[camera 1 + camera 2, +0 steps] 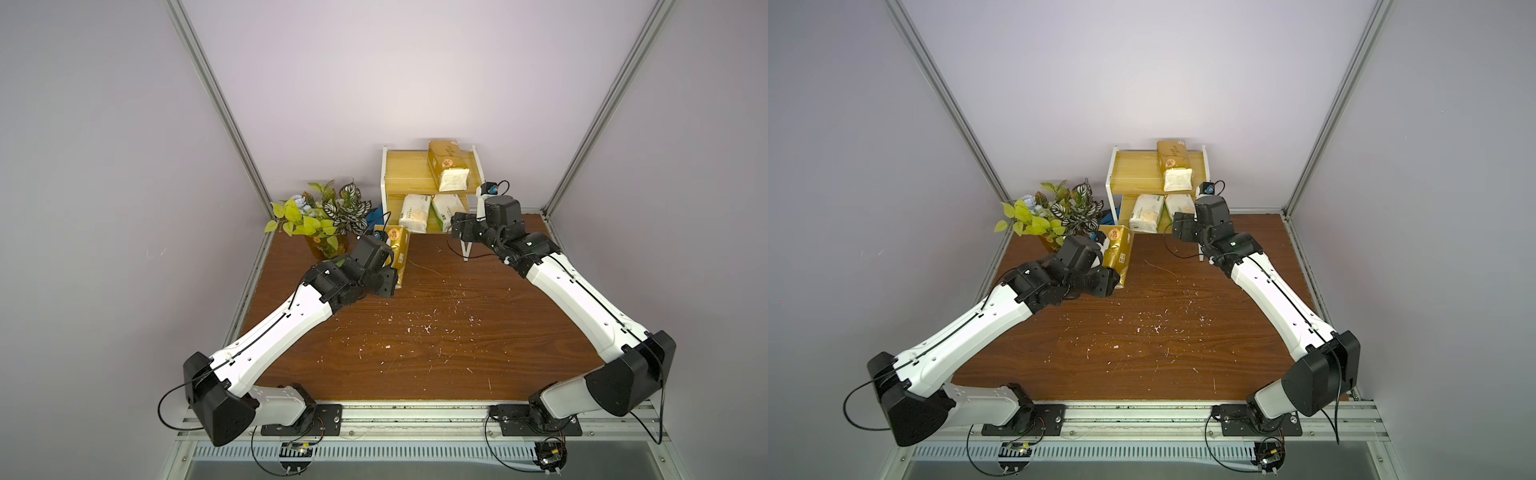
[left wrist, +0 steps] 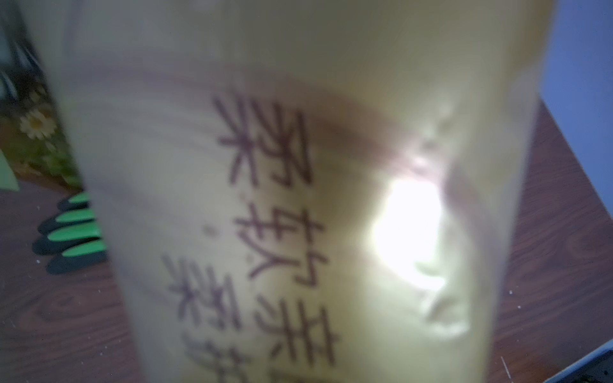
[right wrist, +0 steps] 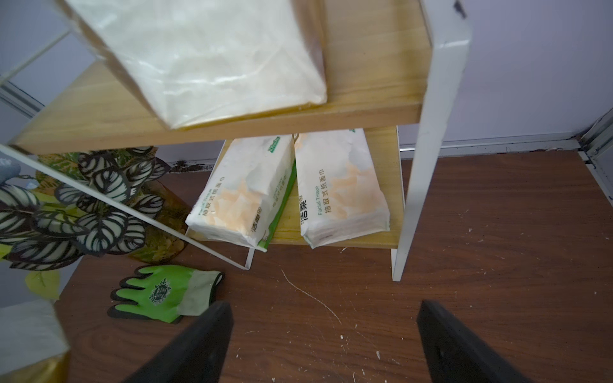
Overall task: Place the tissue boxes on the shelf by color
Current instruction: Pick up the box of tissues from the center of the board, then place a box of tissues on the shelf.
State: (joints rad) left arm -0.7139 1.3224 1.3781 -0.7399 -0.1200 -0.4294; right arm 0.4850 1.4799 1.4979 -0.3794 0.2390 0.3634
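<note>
Filling most of the left wrist view, the blurred gold pack [image 2: 298,199] shows no jaws. In both top views it stands on end, tilted, against the left gripper [image 1: 388,279], whose grip I cannot tell. Only the right wrist view shows the right gripper [image 3: 325,305] spread and empty, and the glove [image 3: 162,293] whole. On the shelf [image 1: 409,174], a second gold pack [image 1: 448,166] reaches the top board's front edge, leaving the left half bare. Two white packs [image 3: 243,192] lie on the lower board. The mid-table [image 1: 415,332] lies open.

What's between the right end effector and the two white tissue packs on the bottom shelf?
Only bare brown wooden table, flecked white, between the right end effector and the white tissue packs; the right wrist view shows it.
</note>
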